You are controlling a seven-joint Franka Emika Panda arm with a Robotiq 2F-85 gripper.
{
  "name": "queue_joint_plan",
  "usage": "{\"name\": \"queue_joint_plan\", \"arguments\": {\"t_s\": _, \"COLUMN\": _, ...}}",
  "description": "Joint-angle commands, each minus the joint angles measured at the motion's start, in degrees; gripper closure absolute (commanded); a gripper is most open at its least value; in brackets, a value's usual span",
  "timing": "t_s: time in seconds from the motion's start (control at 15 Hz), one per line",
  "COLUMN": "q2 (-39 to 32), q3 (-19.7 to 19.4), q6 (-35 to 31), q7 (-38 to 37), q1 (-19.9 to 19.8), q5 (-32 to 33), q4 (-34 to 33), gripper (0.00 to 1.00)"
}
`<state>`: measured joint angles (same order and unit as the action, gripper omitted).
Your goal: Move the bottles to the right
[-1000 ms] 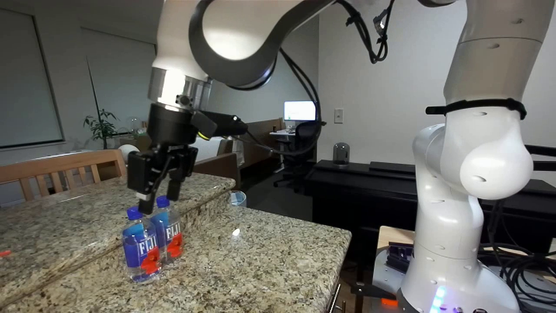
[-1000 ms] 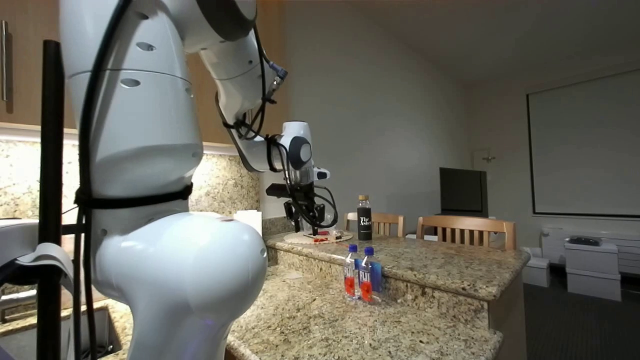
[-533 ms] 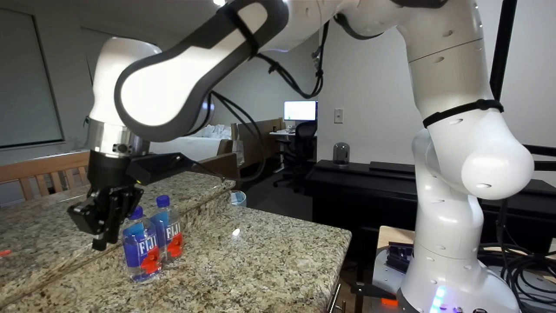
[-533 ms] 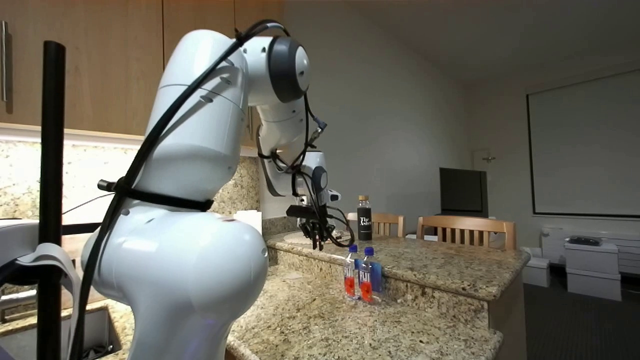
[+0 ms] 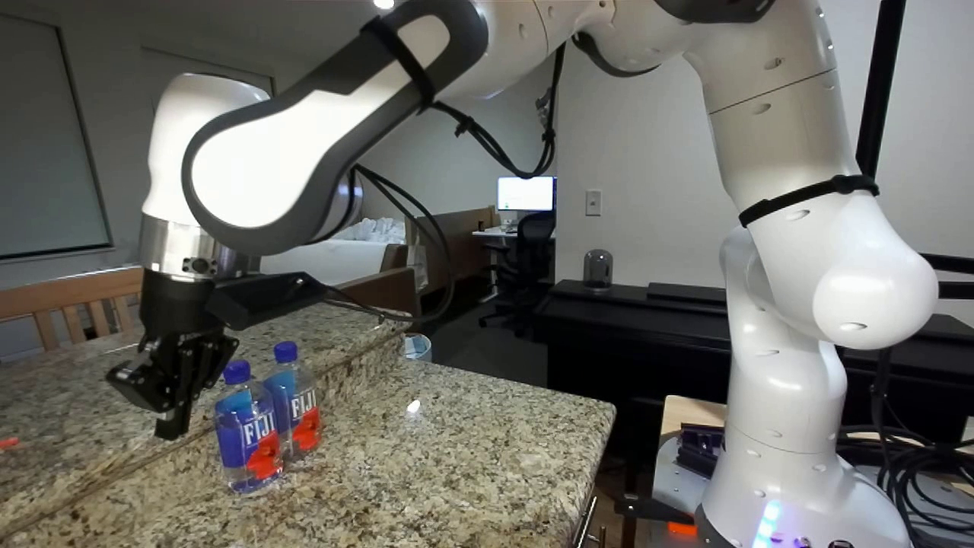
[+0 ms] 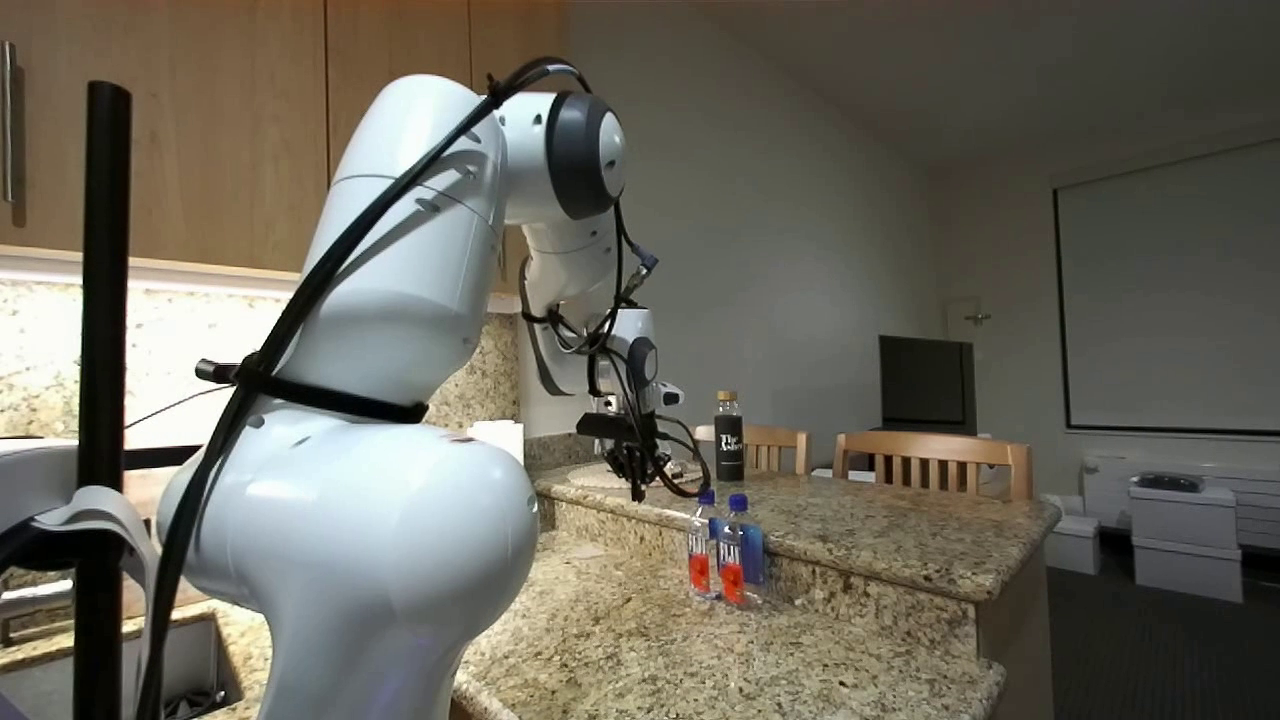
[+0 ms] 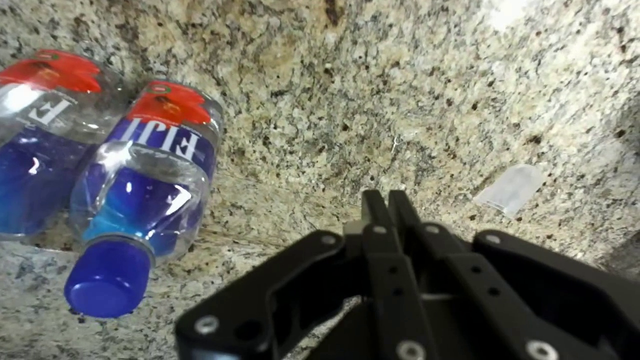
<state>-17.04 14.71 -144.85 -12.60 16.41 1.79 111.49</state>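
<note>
Two clear bottles with blue caps and blue-and-red labels stand upright close together on the lower granite counter. In an exterior view the nearer bottle point(image 5: 248, 438) is left of its neighbour bottle point(image 5: 300, 411). My gripper point(image 5: 171, 428) hangs beside the nearer one, at about the height of its upper half, fingers pointing down. The wrist view shows the capped bottle point(image 7: 150, 170) left of my gripper point(image 7: 389, 197), apart from it, and part of the further bottle point(image 7: 40, 150) cut by the frame edge. The fingers are together with nothing between them.
A raised granite ledge point(image 6: 850, 525) runs behind the bottles. On it stands a dark flask point(image 6: 729, 445) with a cork-coloured lid. A small whitish packet point(image 7: 512, 189) lies on the stone right of the fingers. The lower counter point(image 5: 456, 441) stretches towards the arm's base.
From above the bottles, my gripper has come down and to the left beside them in an exterior view. Its fingers have gone from apart to shut. Both bottles stand where they were.
</note>
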Motion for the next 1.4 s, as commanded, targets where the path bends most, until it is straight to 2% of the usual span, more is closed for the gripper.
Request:
{"name": "queue_joint_plan", "arguments": {"t_s": 0.0, "q2": -2.3, "q3": -1.4, "q6": 3.6, "q7": -1.0, "q1": 1.5, "q5": 0.1, "q4": -4.5, "gripper": 0.91}}
{"name": "queue_joint_plan", "arguments": {"t_s": 0.67, "q2": -13.4, "q3": -4.8, "q6": 20.8, "q7": -5.1, "q1": 4.3, "q5": 0.4, "q4": -23.1, "gripper": 0.92}}
{"name": "queue_joint_plan", "arguments": {"t_s": 0.93, "q2": -17.1, "q3": -6.4, "q6": 30.0, "q7": -8.0, "q1": 6.4, "q5": 1.0, "q4": -30.5, "gripper": 0.91}}
{"name": "queue_joint_plan", "arguments": {"t_s": 1.33, "q2": -20.4, "q3": -7.1, "q6": 38.8, "q7": -9.1, "q1": 6.7, "q5": 0.0, "q4": -35.1, "gripper": 0.91}}
